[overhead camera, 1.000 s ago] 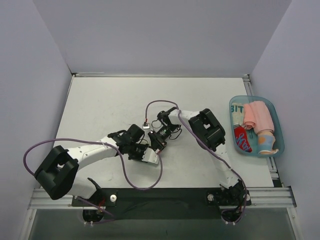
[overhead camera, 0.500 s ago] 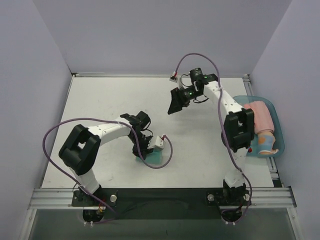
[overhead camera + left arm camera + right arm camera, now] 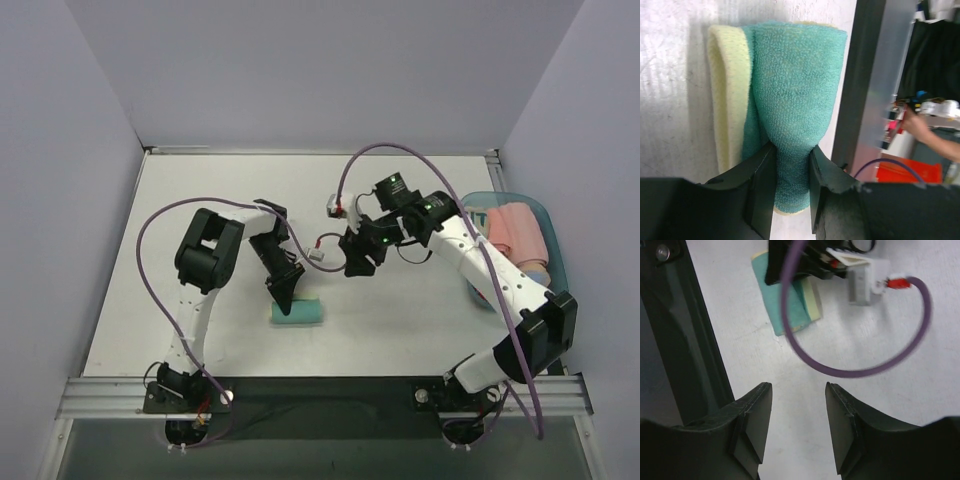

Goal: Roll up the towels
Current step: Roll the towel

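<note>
We judge one towel not yet done: the yellow-and-teal towel (image 3: 298, 313) lies only partly rolled on the counter (image 3: 200, 200), near its front edge. Our left hand (image 3: 283, 293) pinches one end of the roll. Our right hand (image 3: 798, 387) hangs over the counter beside it, jaws apart, holding nothing. The tray (image 3: 515, 196) at the right holds a pink cloth (image 3: 518, 228). The right arm hides the rest, so we cannot tell whether any other towel is left to roll.

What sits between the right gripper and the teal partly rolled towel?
In the right wrist view, a purple cable loop crosses the table between the right gripper and the towel.
</note>
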You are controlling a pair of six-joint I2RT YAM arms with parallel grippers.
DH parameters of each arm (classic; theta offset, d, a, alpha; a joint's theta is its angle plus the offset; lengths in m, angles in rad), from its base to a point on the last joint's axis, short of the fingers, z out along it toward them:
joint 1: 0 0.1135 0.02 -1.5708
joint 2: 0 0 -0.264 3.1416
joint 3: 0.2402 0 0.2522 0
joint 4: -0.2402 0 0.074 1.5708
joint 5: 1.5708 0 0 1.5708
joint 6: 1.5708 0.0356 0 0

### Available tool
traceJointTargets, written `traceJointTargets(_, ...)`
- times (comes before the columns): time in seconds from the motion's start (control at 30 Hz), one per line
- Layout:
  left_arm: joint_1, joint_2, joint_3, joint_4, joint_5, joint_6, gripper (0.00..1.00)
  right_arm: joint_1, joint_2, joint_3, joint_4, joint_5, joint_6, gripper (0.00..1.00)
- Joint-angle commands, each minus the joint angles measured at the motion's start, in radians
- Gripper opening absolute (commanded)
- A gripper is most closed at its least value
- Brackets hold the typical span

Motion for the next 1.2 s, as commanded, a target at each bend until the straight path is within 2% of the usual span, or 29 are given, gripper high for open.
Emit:
traceJointTargets(0.0,0.016,0.124,0.047,-0.047,-0.12,0.084,0.11,0.145,-0.03,-0.015,0.025,0.151,-0.062,0.46)
traceJointTargets(0.13,0.027,0.161,0.074,-0.061,-0.121,0.099,0.13,0.306,0.053,-0.034,0.086,0.302,-0.116,0.46)
traceJointTargets(0.33,0.039,0.175,0.071,-0.064,-0.12,0.107,0.16,0.45,0.211,-0.1,0.258,0.402,-0.144,0.51)
traceJointTargets(0.47,0.046,0.189,0.072,-0.064,-0.104,0.108,0.17,0.535,0.294,-0.131,0.365,0.524,-0.236,0.52)
traceJointTargets(0.7,0.053,0.196,0.078,-0.064,-0.087,0.108,0.21,0.562,0.399,-0.125,0.376,0.471,-0.248,0.5)
traceJointTargets(0.8,0.066,0.198,0.077,-0.064,-0.064,0.107,0.26,0.546,0.432,-0.142,0.37,0.443,-0.242,0.35)
traceJointTargets(0.83,0.07,0.19,0.074,-0.053,-0.058,0.101,0.31,0.538,0.436,-0.145,0.361,0.408,-0.228,0.22)
traceJointTargets(0.93,0.113,0.141,0.048,-0.003,-0.025,0.061,0.33,0.504,0.462,-0.13,0.299,0.313,-0.204,0.08)
traceJointTargets(1.03,0.188,0.094,0.037,0.016,0.017,0.035,0.39,0.458,0.495,-0.09,0.211,0.223,-0.179,0.01)
traceJointTargets(1.07,0.208,0.087,0.037,0.011,0.025,0.039,0.45,0.444,0.504,-0.079,0.194,0.162,-0.175,0.01)
traceJointTargets(1.17,0.303,0.061,0.023,0.01,0.055,0.05,0.5,0.4,0.547,-0.039,0.142,0.06,-0.147,0.0)
